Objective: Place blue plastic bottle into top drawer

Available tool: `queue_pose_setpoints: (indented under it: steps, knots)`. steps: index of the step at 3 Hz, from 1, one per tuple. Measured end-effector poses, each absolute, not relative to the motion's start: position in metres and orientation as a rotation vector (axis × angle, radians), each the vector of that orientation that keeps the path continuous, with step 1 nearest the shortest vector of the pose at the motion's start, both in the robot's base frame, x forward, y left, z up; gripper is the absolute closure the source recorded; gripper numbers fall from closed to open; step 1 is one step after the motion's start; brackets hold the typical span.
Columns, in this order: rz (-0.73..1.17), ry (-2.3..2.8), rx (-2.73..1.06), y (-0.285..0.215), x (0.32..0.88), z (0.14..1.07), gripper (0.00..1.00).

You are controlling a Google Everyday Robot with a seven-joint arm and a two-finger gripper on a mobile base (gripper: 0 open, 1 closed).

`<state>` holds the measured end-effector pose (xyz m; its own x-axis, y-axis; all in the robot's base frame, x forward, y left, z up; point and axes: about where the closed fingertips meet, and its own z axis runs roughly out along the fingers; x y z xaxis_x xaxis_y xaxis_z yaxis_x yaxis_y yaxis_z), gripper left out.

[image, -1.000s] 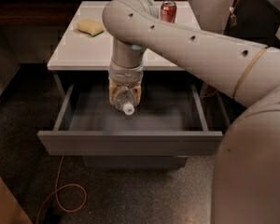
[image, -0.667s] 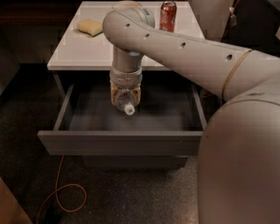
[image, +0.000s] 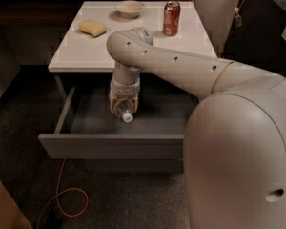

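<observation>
Down and to the left of the pincer (image: pixel 124 104), an orange cable (image: pixel 62 200) loops on the dark floor. The top drawer (image: pixel 109 147) is pulled wide open, its grey front just below the pincer and its dark inside all around it. Up and left of the pincer, a yellow sponge (image: pixel 92 27) sits on the white table (image: pixel 86 51).

The pincer itself hangs straight down inside the open drawer, closed around the blue plastic bottle (image: pixel 122 111). The bottle pokes out underneath with its white cap pointing down and a bit right (whether it touches the drawer floor is hard to call).

Straight up from the pincer, at the table's far edge, there's a small pale bowl (image: pixel 129 7). Up and right of it stands a red can (image: pixel 171 18). The robot's arm (image: pixel 181 66) runs off to the right from the pincer into the big white body.
</observation>
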<state>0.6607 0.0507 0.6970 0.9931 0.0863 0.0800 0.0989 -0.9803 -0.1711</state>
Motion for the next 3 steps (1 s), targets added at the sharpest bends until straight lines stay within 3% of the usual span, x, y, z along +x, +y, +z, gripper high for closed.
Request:
queue_pose_setpoints:
  steps: [3]
  knots:
    - [-0.133, -0.136, -2.92, 0.072, 0.676, 0.649, 0.31]
